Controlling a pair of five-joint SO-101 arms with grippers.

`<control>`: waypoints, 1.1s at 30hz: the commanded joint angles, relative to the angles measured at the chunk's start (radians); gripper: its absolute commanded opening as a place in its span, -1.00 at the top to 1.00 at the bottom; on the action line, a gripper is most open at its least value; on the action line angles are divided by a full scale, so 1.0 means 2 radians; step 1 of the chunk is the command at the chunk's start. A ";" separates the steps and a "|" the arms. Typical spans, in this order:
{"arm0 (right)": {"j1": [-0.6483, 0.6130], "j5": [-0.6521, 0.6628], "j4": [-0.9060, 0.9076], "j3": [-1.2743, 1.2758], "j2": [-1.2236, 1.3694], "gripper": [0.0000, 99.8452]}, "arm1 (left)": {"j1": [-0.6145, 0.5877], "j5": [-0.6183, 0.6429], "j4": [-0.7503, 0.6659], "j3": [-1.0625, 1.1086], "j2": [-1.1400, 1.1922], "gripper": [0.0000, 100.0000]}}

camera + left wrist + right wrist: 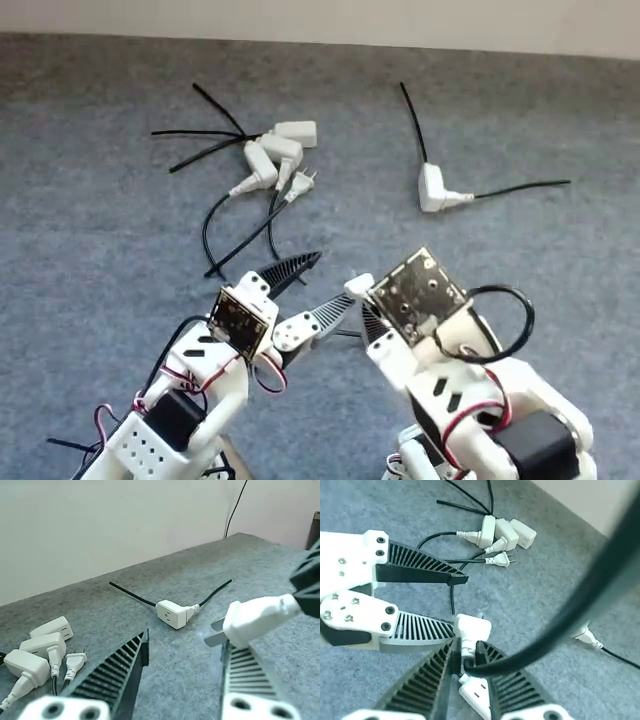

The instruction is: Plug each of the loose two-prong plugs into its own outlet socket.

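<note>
Lab bench: grey felt mat (90, 260), bare wall (100, 525).

Blurred black cable (570, 615) over part of a white outlet socket (587, 636)

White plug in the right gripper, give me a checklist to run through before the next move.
1. Right gripper shut on the white plug: ok.
2. Prongs bare and unobstructed: ok.
3. Left gripper open, ready to take something: ok.
4. Socket held up to meet the prongs: not ok; the left gripper is empty.
5. Other cord ends within reach: cannot tell; they lie piled well beyond both grippers.
6. Plug's cord free of snags: cannot tell.
</note>
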 commanded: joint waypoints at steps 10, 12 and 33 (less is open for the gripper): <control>0.073 0.002 0.043 -0.021 0.135 0.99 | -0.007 -0.002 0.002 0.008 -0.001 0.54; 0.073 0.001 0.043 -0.034 0.149 0.99 | -0.007 -0.002 0.009 0.008 -0.001 0.54; 0.211 -0.013 0.128 -0.380 0.382 0.98 | -0.080 -0.002 0.038 0.008 -0.001 0.54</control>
